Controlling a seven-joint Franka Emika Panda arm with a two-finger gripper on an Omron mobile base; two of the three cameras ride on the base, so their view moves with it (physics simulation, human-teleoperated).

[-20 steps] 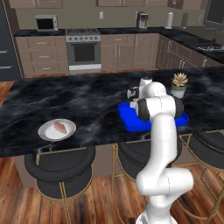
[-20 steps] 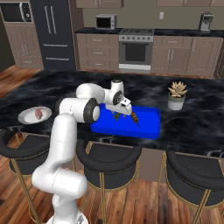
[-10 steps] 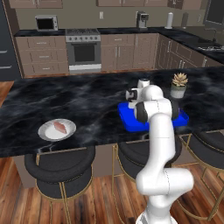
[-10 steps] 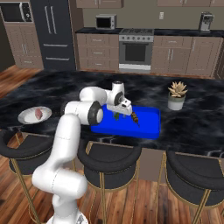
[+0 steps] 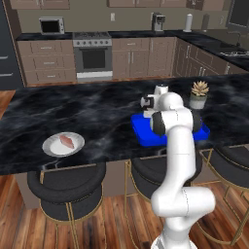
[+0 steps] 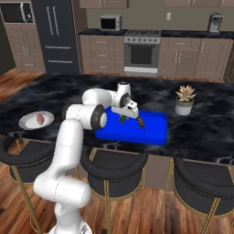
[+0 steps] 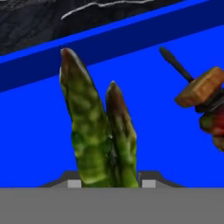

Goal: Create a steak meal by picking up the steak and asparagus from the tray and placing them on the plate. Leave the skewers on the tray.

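One steak on one plate, one blue tray, two asparagus stalks, one skewer, one potted plant.

Green asparagus held just above bright blue tray; pinkish steak on white plate.

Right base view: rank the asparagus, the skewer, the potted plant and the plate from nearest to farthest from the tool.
1. Asparagus, held in the tool, just above the blue tray.
2. Skewer, just to its right on the tray.
3. Potted plant, farther right on the counter.
4. Plate, far left, holding the steak.
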